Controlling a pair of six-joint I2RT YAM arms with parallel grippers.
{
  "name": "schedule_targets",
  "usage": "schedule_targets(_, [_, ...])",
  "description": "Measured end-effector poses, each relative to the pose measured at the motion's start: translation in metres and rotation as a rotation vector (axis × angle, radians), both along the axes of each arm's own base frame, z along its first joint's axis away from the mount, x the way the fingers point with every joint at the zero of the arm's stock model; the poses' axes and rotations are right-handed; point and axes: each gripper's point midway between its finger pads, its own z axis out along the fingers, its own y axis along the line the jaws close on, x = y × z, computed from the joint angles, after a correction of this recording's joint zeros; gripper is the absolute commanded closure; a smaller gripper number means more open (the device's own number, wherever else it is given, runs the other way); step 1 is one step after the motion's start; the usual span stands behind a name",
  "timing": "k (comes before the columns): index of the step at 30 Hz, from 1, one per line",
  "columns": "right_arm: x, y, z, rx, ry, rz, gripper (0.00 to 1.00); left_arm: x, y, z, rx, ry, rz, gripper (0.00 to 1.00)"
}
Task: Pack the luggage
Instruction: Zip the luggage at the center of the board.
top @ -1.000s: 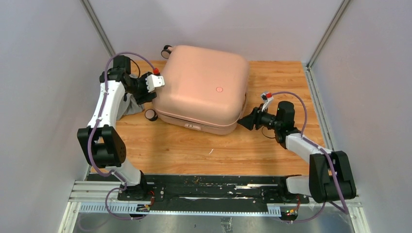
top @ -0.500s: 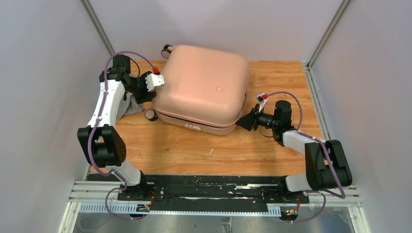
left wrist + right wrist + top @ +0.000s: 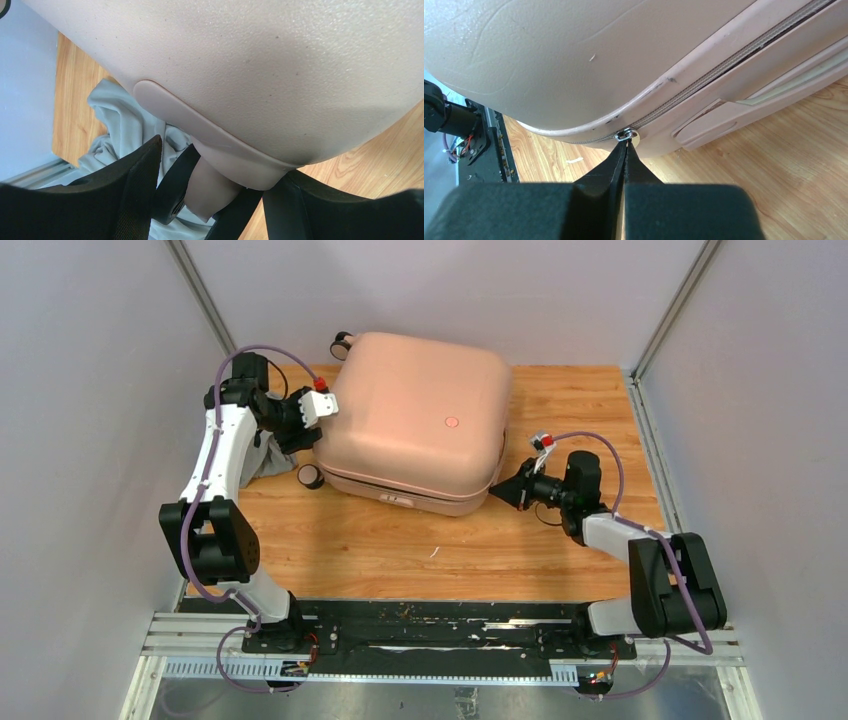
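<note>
The luggage (image 3: pixel 415 420), a pale pink hard-shell suitcase, lies shut and flat on the wooden table (image 3: pixel 400 550). My right gripper (image 3: pixel 497 492) is at its near right corner. In the right wrist view that gripper (image 3: pixel 625 145) is shut on the zipper pull (image 3: pixel 626 134), a small silver ring on the seam. My left gripper (image 3: pixel 303 448) is at the case's left side. In the left wrist view its fingers (image 3: pixel 131 190) stand on either side of a black caster wheel (image 3: pixel 175 185) and pink bracket (image 3: pixel 212 185), touching them.
A crumpled grey cloth (image 3: pixel 262 462) lies on the table by the case's left side, behind the left fingers (image 3: pixel 120 125). Another wheel (image 3: pixel 343 341) sticks out at the far left corner. Grey walls close in on both sides and behind.
My right gripper has moved slightly left to the case's corner and closed on the zipper pull. The left arm and the luggage have stayed still.
</note>
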Motion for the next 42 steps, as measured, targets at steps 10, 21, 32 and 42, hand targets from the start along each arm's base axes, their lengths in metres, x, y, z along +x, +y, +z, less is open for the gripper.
schedule_targets(10, [0.000, -0.001, 0.001, -0.019, -0.028, -0.055, 1.00, -0.006, -0.002, 0.001, -0.012, 0.005, 0.009, 0.90])
schedule_targets(21, [-0.003, 0.001, 0.002, -0.026, -0.045, -0.064, 1.00, -0.008, -0.003, 0.001, -0.018, 0.003, 0.013, 0.92])
schedule_targets(32, [-0.041, 0.027, 0.023, -0.040, -0.144, 0.022, 1.00, -0.014, -0.007, 0.001, -0.055, 0.027, 0.035, 1.00])
schedule_targets(42, [-0.032, -0.008, 0.020, -0.081, -0.152, -0.218, 0.31, -0.015, -0.007, 0.001, -0.058, 0.035, 0.042, 1.00])
